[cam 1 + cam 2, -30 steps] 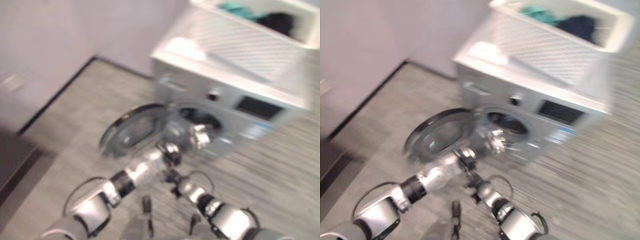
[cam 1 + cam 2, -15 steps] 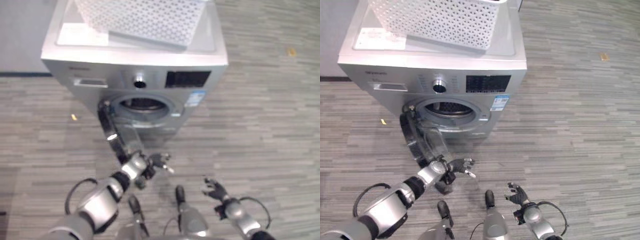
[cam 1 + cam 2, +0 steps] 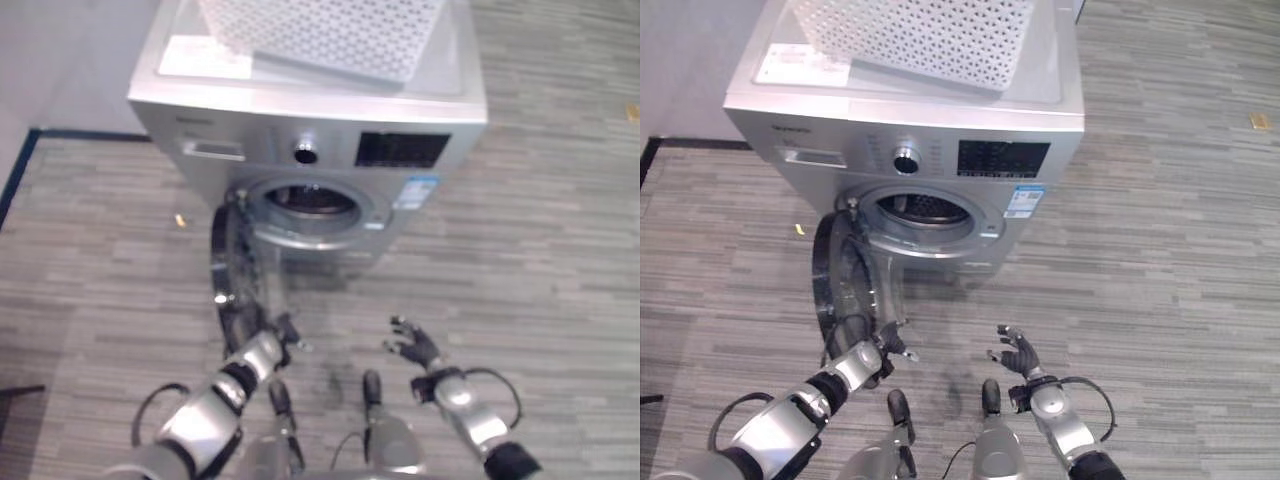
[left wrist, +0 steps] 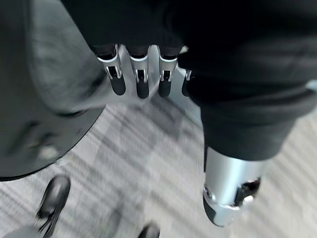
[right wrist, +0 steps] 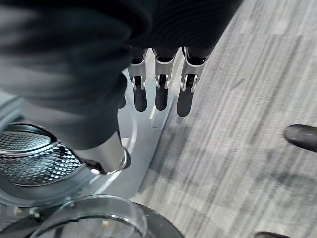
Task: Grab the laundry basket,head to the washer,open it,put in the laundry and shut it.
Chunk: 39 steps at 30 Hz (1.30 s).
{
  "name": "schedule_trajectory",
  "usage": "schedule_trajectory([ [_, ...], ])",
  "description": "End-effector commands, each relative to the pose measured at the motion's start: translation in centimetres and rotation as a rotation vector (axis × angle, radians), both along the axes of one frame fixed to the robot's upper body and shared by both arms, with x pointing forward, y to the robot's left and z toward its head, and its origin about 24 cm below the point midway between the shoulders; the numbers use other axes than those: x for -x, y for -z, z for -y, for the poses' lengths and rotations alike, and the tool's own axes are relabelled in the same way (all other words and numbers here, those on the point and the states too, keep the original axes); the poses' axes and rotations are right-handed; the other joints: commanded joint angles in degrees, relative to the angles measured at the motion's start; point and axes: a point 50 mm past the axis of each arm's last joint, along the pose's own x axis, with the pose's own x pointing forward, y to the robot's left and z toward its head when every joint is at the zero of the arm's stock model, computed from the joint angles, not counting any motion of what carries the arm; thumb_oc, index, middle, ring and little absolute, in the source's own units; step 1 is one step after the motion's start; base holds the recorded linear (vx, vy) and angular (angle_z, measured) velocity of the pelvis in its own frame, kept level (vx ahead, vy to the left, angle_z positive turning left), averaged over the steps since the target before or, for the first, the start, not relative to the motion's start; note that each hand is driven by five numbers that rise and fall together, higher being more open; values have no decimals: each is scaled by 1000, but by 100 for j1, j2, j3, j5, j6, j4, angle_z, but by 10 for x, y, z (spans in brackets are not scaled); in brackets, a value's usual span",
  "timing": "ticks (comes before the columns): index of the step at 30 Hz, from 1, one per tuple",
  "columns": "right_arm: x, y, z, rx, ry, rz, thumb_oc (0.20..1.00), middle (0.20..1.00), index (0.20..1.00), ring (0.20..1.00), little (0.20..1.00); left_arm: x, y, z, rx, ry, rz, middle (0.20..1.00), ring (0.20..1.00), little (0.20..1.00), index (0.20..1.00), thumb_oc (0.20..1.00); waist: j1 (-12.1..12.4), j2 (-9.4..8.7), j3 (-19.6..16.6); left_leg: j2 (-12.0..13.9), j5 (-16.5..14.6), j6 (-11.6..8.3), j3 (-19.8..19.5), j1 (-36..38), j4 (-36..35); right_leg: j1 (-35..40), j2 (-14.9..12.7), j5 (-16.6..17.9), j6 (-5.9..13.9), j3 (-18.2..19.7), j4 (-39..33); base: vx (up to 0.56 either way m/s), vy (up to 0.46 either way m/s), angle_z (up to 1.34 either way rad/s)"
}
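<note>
Two hands low in front of the washer (image 3: 910, 140), neither holding anything. Left hand (image 3: 883, 348) just beside the lower edge of the open door (image 3: 840, 290), fingers (image 4: 141, 79) straight and loosely spread, dark tips pointing past the door's dark rim toward the grey plank floor (image 3: 1160, 260); touching the door or merely close to it, cannot tell. Right hand (image 3: 1017, 355) out over the floor in front of the washer and to the right of the door, well apart from the machine, fingers (image 5: 159, 84) straight and relaxed with thumb set off to the side.

Door swung wide to the left on its hinge, standing nearly edge-on, glass bowl bulging toward the drum opening (image 3: 918, 212). Perforated metal drum (image 5: 34, 158) bare to view inside the round silver collar. Control knob (image 3: 905, 160) and dark display panel (image 3: 1003, 158) across the front above the opening.

White perforated laundry basket (image 3: 915, 35) resting on top of the washer, toward the back right of the lid; contents out of sight from here. White sheet of paper (image 3: 800, 65) lying flat on the lid just left of the basket. Small yellowish scrap (image 3: 800, 230) on the floor left of the machine
</note>
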Motion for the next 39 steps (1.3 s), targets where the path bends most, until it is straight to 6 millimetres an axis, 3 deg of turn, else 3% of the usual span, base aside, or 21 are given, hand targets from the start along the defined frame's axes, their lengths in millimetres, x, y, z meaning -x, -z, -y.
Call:
schedule_trajectory([
  [1,-15,-20,10,6,30,121,686,686,686,686,686,-35,-34,-6,-83,-59,140,1000,1000,1000,1000,1000,170,5,-29,292,-381,-82,-339,144,72,-136,-116,-143,260,65,127,2,-17,12],
  [8,-10,-16,19,27,62,103,787,787,787,787,787,-35,-36,-36,-57,-181,157,1000,1000,1000,1000,1000,224,23,-107,336,-362,-122,-363,156,72,-65,-94,-147,245,5,86,5,-4,4],
  [14,-6,-16,22,19,62,99,827,827,827,827,827,-13,-20,-87,-17,-373,105,1000,1000,1000,1000,1000,320,7,-305,355,-372,-158,-364,235,72,71,-80,-148,229,-49,50,14,15,8],
  [22,1,-9,25,25,65,60,865,865,865,865,865,13,-5,-112,58,-484,86,1000,1000,1000,1000,1000,350,13,-457,353,-427,-150,-279,344,72,128,-76,-120,219,9,22,28,31,-5],
  [27,11,1,31,34,83,11,890,890,890,890,890,32,-2,-141,20,-529,78,1000,1000,1000,1000,1000,351,-17,-563,346,-482,-145,-200,427,72,169,-77,-101,221,62,8,24,30,-9],
  [39,21,10,31,15,105,-31,928,928,928,928,928,39,-10,-167,-3,-591,111,1000,1000,1000,1000,1000,358,-43,-607,313,-497,-133,-263,474,72,253,-118,-157,213,26,44,9,-1,-3],
])
